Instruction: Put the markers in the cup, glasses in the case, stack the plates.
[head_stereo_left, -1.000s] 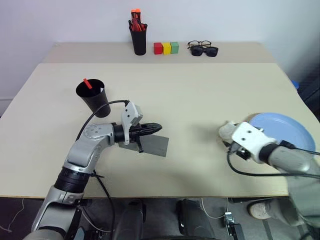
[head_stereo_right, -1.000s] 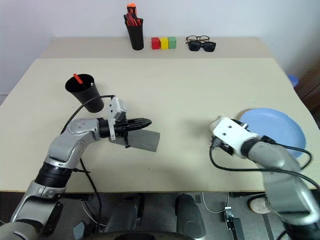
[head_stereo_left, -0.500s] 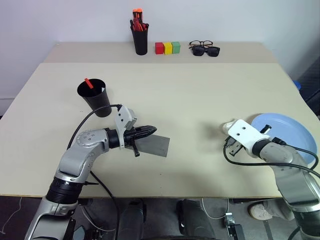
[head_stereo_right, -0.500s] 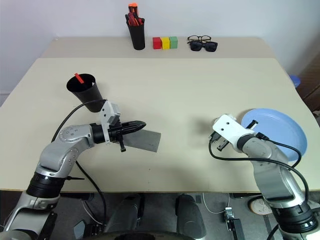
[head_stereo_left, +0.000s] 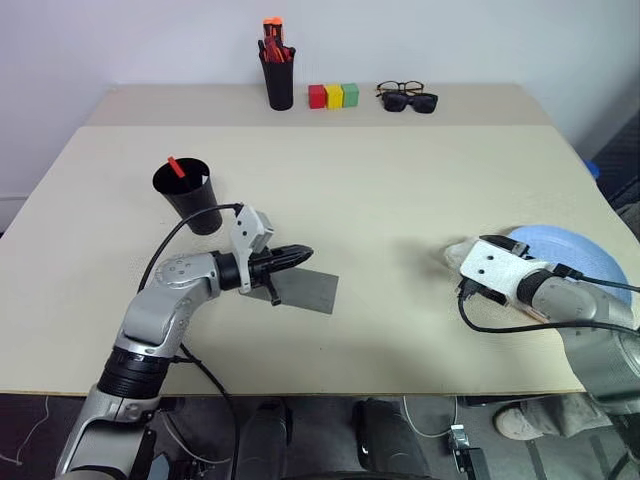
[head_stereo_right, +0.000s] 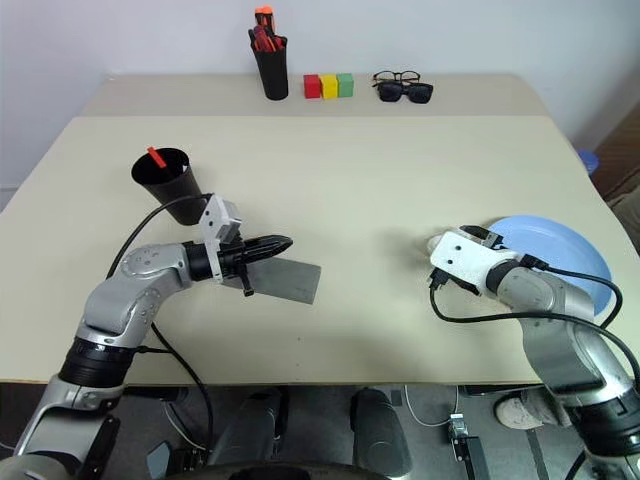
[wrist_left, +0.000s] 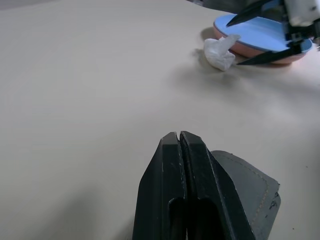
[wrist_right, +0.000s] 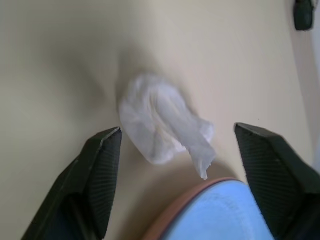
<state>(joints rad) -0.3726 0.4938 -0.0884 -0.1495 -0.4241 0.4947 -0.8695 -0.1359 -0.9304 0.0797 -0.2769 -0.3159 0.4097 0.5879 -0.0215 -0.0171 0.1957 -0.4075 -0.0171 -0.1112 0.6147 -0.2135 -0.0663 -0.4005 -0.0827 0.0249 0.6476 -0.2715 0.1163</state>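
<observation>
The black cup (head_stereo_left: 187, 196) stands at the left with a red-ended marker (head_stereo_left: 175, 166) sticking out of it. My left gripper (head_stereo_left: 300, 252) is shut and empty, just above the flat grey case (head_stereo_left: 308, 291), which lies closed on the table. The glasses are at the back. At the right the light blue plate (head_stereo_left: 572, 256) lies on the pink plate (wrist_left: 280, 53). My right gripper (wrist_right: 177, 145) is open at the plates' near rim. Its fingers (wrist_right: 100, 170) straddle a crumpled white tissue (wrist_right: 160, 120) without touching it.
At the back stand a narrow black cup of orange-red markers (head_stereo_left: 278, 75), three coloured blocks (head_stereo_left: 333, 96), and dark-rimmed glasses with sunglasses (head_stereo_left: 406, 97). The plates lie close to the table's right edge.
My right wrist has rolled and the hand has edged toward the plates, its fingers now spread around the tissue. The left arm and the case have stayed put.
</observation>
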